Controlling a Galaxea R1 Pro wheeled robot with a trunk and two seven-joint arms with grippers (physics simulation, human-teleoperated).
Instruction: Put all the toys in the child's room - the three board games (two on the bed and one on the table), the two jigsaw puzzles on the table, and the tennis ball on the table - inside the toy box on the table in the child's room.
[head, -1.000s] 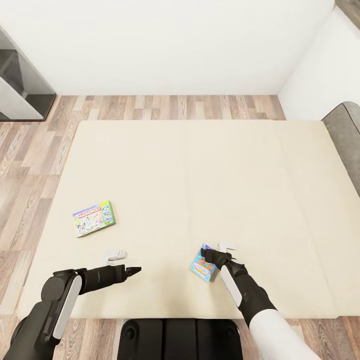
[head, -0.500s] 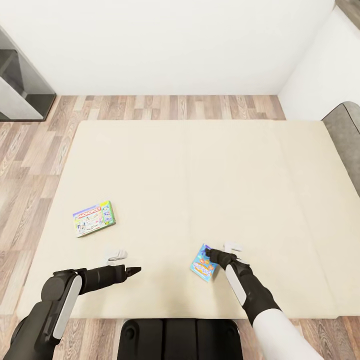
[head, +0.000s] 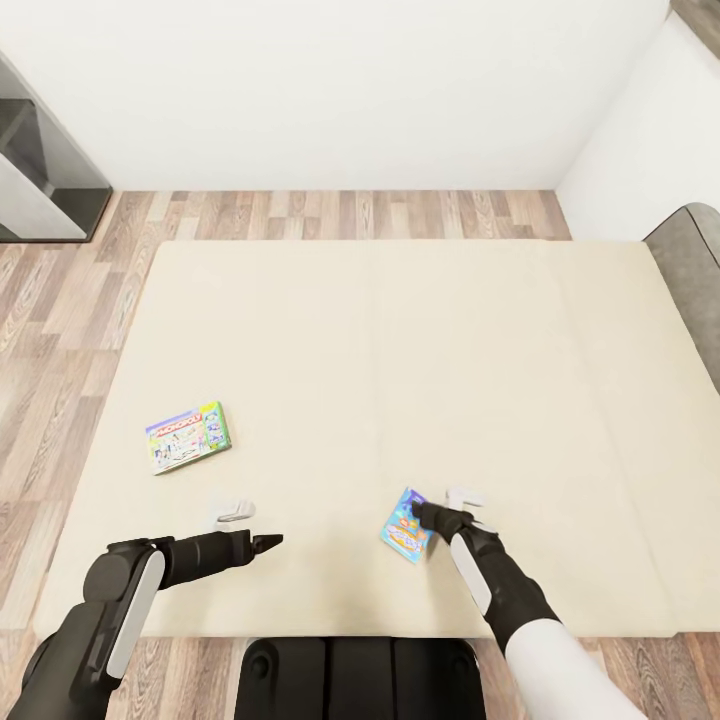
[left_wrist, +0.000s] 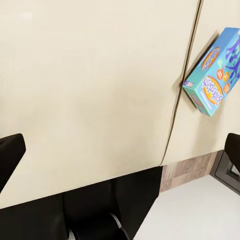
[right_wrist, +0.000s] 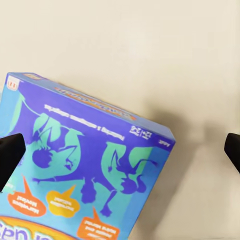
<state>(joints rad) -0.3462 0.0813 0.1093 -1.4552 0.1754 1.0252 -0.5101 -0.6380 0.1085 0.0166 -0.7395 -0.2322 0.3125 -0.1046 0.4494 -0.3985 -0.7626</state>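
Two flat game boxes lie near our bed's (head: 400, 330) front edge; our spread right gripper (head: 462, 503) straddles the blue cartoon one (head: 406, 527), left gripper (head: 232, 512) apart.

Both arms were matte black and rounded, each forearm carrying a long white inlaid panel. The left arm (head: 130, 590) thickened to a bulky round elbow joint and tapered to a dark pointed tip; the right arm (head: 500, 590) ended in a glossy white upper sleeve. The black base (head: 360, 678) showed three ribbed, rounded segments.
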